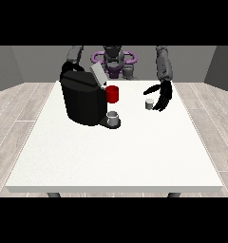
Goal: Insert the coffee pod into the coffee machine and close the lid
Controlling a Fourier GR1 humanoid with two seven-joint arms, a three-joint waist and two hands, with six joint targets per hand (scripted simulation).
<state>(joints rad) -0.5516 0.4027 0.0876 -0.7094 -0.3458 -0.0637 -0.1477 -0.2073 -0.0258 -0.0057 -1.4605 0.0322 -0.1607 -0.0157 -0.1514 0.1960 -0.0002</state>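
A small grey cylindrical pod [148, 104] sits on the matte white table [111, 156], just beside the right-side hand [162, 96], fingers relaxed apart; boxy black machine's [81, 99] lid [98, 74] raised.

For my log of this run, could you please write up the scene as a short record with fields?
coffee machine: black, on the table's left half as seen
lid: raised, tilted
red holder: on the machine's right side
cup: grey, on the machine's base
coffee pod: upright on the white table, apart from the machine
hand at the view's right: open, fingers pointing down, beside the pod
other hand: hidden behind the machine
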